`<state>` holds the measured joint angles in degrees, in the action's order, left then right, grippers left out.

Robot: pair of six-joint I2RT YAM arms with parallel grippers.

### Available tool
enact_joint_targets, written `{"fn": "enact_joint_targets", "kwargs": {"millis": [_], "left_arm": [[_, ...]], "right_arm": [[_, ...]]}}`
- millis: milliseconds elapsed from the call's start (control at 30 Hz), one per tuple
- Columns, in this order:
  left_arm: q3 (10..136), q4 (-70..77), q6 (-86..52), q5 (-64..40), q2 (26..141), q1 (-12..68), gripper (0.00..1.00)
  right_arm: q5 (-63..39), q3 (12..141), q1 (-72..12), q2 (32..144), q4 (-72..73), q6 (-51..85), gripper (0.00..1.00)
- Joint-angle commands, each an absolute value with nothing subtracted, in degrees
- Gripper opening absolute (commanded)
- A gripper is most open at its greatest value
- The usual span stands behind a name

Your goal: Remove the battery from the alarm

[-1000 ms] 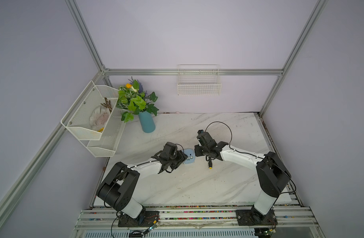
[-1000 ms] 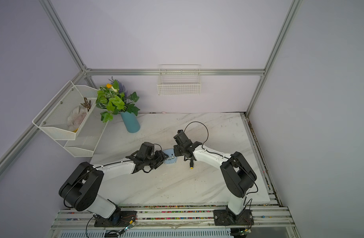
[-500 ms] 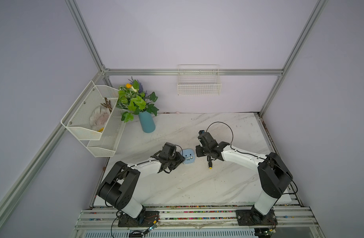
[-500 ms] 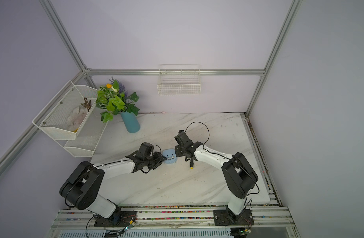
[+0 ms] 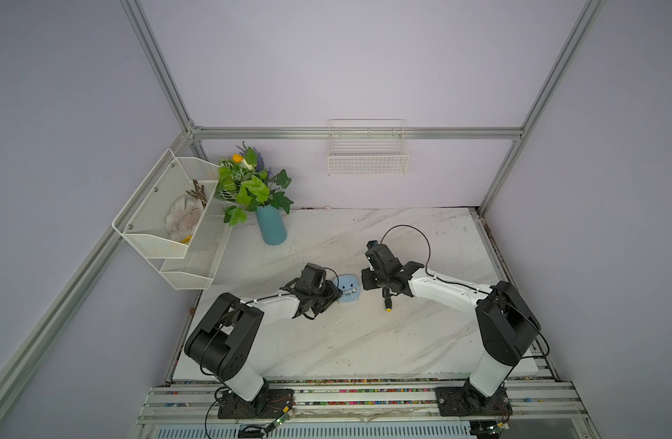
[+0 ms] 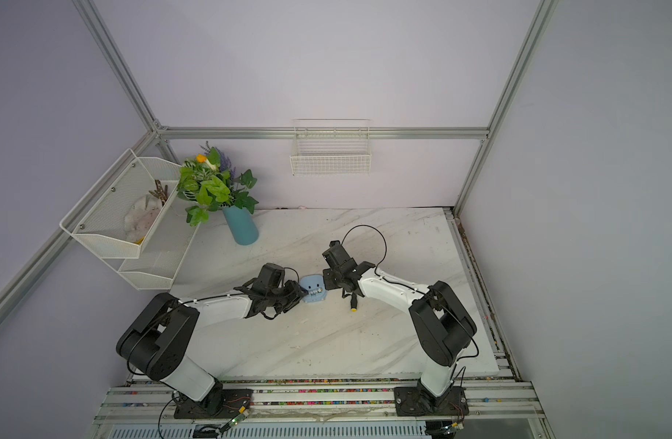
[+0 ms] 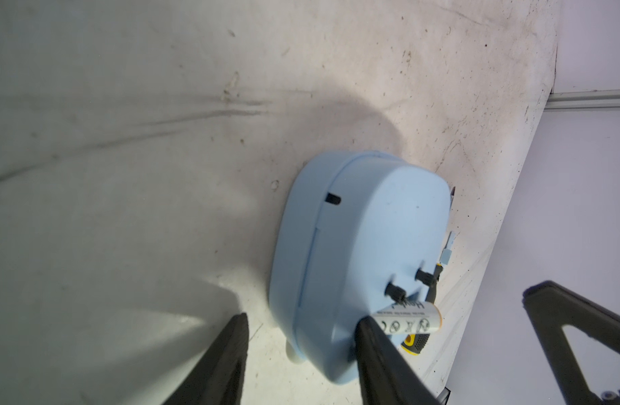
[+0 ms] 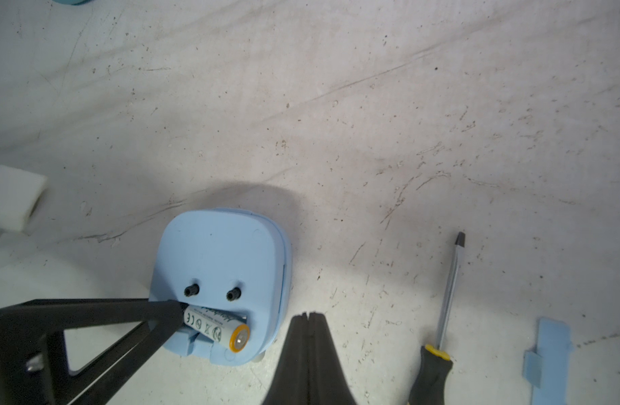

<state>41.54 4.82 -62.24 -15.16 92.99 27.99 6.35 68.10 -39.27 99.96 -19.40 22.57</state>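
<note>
We've got the battery [image 8: 215,328] half-lifted in the open bay on the back of the alarm [image 8: 224,256]. Left gripper [image 7: 301,317] is nearer: fingers apart, one tip on the battery's end, its long axis running away from that tip toward the right gripper [image 8: 308,317], which is pinched together, empty, just beside.

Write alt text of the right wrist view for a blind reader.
A light-blue alarm lies face down on a marble table, its battery tilted partway out of the open compartment with the left gripper's fingertip against one end. The shut right gripper is beside it; a screwdriver and blue cover lie nearby.
</note>
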Motion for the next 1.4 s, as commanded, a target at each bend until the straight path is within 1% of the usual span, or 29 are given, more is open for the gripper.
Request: {"fn": "enact_joint_targets", "kwargs": {"millis": [0, 200, 333, 433, 533, 633, 700, 800, 967, 1100, 1233, 1367], "left_arm": [[41.2, 1.5, -60.6, -15.5, 95.4, 27.9, 0.53], [40.9, 1.9, -60.4, -15.9, 96.0, 27.9, 0.52], [40.5, 2.2, -60.3, -16.2, 96.3, 27.9, 0.52], [40.1, 2.5, -60.4, -16.2, 96.4, 27.9, 0.52], [40.0, 2.6, -60.4, -16.3, 96.4, 27.9, 0.52], [40.2, 2.7, -60.4, -16.4, 96.4, 27.9, 0.52], [40.3, 2.6, -60.4, -16.5, 96.4, 27.9, 0.52], [40.6, 2.2, -60.1, -16.6, 96.4, 27.9, 0.52], [41.0, 2.3, -60.1, -17.0, 96.8, 27.9, 0.52], [41.0, 2.7, -60.2, -17.2, 96.9, 27.9, 0.52], [40.9, 3.3, -60.4, -17.4, 97.2, 27.9, 0.52], [40.9, 3.9, -60.7, -17.7, 97.3, 27.9, 0.52]], "right_arm": [[5.4, 67.5, -38.9, 100.4, -19.4, 21.7, 0.00], [3.7, 67.7, -38.9, 100.4, -19.1, 21.4, 0.00], [1.6, 66.4, -38.5, 98.0, -16.8, 20.6, 0.00], [-1.9, 65.3, -37.7, 95.2, -14.8, 17.2, 0.08], [-6.6, 66.3, -36.9, 93.7, -17.1, 9.9, 0.23], [-12.6, 68.7, -36.6, 94.1, -23.4, -1.7, 0.34], [-14.7, 71.5, -36.6, 95.3, -29.0, -8.3, 0.44], [-14.7, 74.6, -36.6, 97.0, -35.2, -15.4, 0.51], [-17.4, 75.4, -36.7, 96.9, -38.2, -24.7, 0.54], [-17.4, 75.1, -36.8, 96.7, -38.5, -30.3, 0.53], [-16.9, 75.6, -37.1, 97.6, -37.5, -33.7, 0.52], [-15.4, 78.2, -37.2, 101.1, -38.3, -35.7, 0.52]]}}
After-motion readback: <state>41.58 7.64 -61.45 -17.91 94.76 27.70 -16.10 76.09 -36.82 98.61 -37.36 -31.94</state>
